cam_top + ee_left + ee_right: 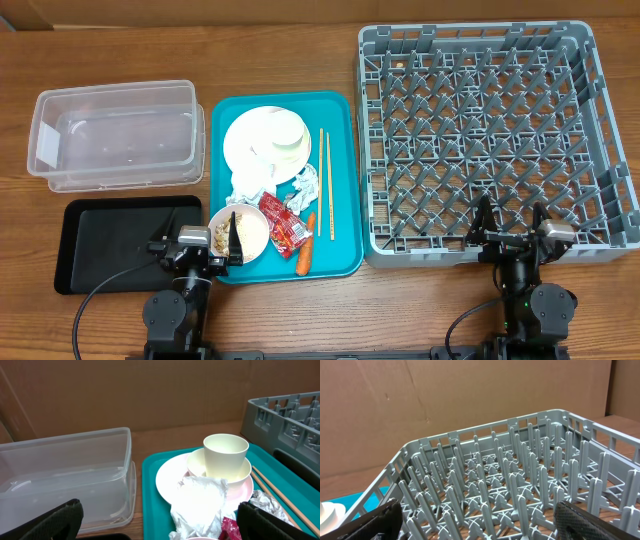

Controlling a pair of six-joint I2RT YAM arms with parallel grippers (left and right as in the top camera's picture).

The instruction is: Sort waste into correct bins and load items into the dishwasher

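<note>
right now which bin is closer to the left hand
The black tray: its end lies right by the left hand. The clear tub sits farther back, behind it.

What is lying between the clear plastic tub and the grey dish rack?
The teal tray, loaded with plates and chopsticks, fills the stretch between the clear tub and the grey dish rack, as the overhead view shows.
</note>
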